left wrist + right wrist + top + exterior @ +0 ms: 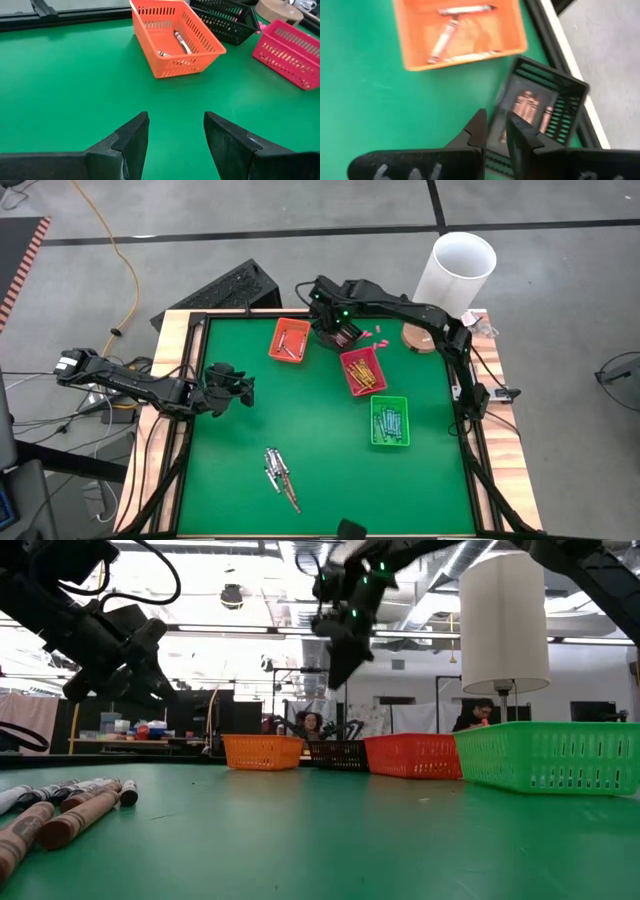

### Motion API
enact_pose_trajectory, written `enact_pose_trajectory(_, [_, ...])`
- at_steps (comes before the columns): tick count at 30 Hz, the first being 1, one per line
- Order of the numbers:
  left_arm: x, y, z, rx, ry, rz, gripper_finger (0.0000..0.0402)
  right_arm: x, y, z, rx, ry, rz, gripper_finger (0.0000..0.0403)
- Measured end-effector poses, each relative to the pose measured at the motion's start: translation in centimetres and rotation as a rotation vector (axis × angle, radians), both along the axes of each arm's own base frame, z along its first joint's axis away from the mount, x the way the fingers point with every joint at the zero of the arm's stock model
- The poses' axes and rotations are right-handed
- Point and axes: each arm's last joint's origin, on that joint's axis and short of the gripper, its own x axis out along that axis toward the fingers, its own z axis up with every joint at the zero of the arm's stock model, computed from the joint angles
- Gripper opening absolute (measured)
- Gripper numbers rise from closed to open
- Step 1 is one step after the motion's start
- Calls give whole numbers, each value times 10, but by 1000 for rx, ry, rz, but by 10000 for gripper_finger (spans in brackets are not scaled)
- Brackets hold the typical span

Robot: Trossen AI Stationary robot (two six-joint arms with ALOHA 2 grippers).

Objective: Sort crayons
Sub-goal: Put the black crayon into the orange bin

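Several loose crayons (278, 475), grey and brown-red, lie in a pile on the green mat near the front; they also show in the low view (70, 810). Grey crayons (445, 40) lie in the orange tray (290, 340). Brown-red crayons (525, 107) lie in the black tray (540, 110). My right gripper (496, 131) hovers above the black tray, empty, its fingers only narrowly apart. My left gripper (175, 135) is open and empty above the mat at the left (228, 385), pointing toward the orange tray (175, 40).
A red tray (362, 370) with yellow-orange crayons and a green tray (389, 421) with light blue ones stand right of centre. A white cylinder (460, 270), a wooden disc (420, 338) and pink bits (370, 333) are at the far right. The mat has a raised black rim (170, 330).
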Motion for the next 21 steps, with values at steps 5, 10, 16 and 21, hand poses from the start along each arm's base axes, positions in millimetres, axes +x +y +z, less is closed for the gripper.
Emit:
enact_pose_trajectory(5, [1, -1, 0, -38, -8, -41, 180, 11, 44, 20, 13, 12, 91, 67])
enact_pose_trajectory(10, [6, -3, 5, -46, -59, -75, 180, 25, 106, 27, 43, 13, 189, 67])
enact_pose_trajectory(16, [12, -5, 13, -45, -135, -140, 180, 35, 196, 28, 57, -1, 323, 67])
enact_pose_trajectory(21, [15, -6, 18, -60, -178, -195, 180, 33, 275, 27, -25, -54, 355, 67])
